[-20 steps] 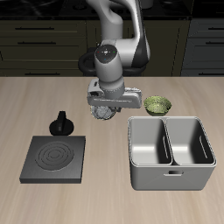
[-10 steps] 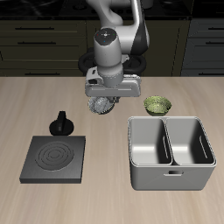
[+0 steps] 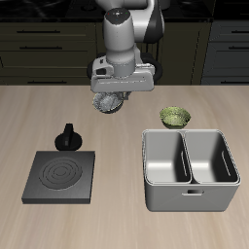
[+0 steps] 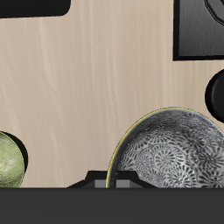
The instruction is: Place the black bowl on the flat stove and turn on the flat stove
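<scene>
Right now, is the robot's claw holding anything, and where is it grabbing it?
Yes. The gripper holds the black bowl by its rim, lifted above the table.

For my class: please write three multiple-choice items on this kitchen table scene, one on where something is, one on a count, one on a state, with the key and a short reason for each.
1. Where is the black bowl?
A. on the flat stove
B. held up in the gripper above the table
C. inside the grey tray

2. How many compartments does the grey tray have?
A. one
B. two
C. four

3. What lies on the flat stove at this moment?
A. nothing
B. the olive-green bowl
C. the black bowl

Key: 1 B, the gripper is shut on the bowl's rim, clear of the table; 2 B, one divider splits the tray in two; 3 A, the stove's ringed plate is bare, and the olive-green bowl sits on the table behind the tray.
</scene>
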Tool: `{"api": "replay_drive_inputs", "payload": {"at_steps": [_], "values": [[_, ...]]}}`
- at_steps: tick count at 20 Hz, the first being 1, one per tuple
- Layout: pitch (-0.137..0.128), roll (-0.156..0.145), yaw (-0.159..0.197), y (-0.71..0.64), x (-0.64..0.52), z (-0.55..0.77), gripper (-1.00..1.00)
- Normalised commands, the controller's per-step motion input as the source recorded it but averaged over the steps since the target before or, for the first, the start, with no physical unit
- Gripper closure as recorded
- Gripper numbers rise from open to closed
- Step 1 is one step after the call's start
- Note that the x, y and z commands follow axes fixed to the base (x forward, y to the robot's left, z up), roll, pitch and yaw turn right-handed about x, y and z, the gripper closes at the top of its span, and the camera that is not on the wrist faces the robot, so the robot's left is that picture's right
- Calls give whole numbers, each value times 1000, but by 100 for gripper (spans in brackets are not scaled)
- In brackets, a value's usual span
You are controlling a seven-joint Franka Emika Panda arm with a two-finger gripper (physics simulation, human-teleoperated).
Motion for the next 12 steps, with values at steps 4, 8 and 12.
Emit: {"api": "replay_drive_inputs", "payload": {"at_steps": [4,8,12], "values": [[-50,-2,20,-22,-99,328,100],[-45,20,23,-27,-86,474,100],[-44,-11,13,-62,-13,287,100]]}}
